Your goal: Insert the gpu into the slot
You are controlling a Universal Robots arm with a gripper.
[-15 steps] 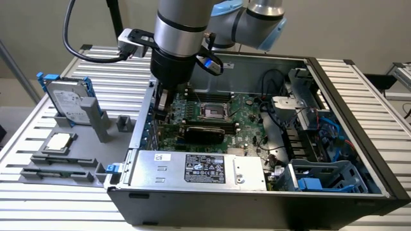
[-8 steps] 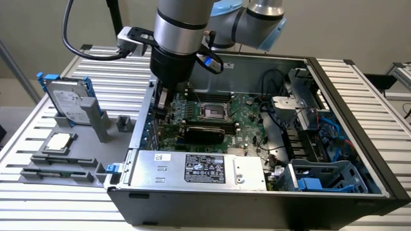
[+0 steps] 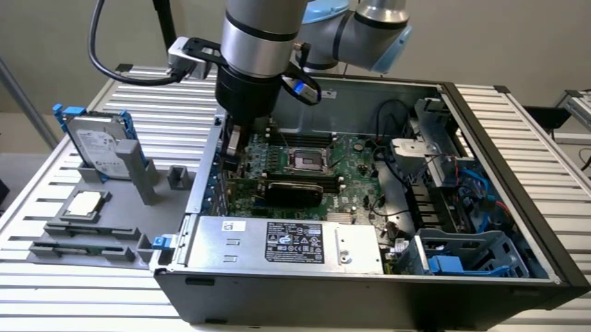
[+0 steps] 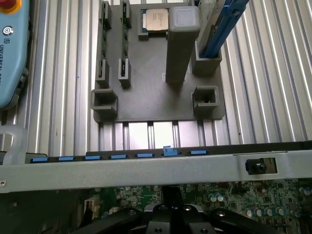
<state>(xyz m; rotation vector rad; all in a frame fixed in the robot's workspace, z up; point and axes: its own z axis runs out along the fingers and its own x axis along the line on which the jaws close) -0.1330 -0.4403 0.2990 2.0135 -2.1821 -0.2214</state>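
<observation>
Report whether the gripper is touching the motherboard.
Cannot tell. In the exterior view the gripper hangs low over the motherboard's edge, but the arm and case wall hide its tip.

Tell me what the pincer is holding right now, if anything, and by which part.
Cannot be told: the pincer is down inside the open black computer case over the green motherboard, its tip shut or nearly so, with anything in it hidden.

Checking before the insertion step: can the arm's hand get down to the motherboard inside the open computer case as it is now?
Probably yes. The computer case lies open on top, and the hand is already low over the green motherboard by the case's wall at the exterior view's left.
</observation>
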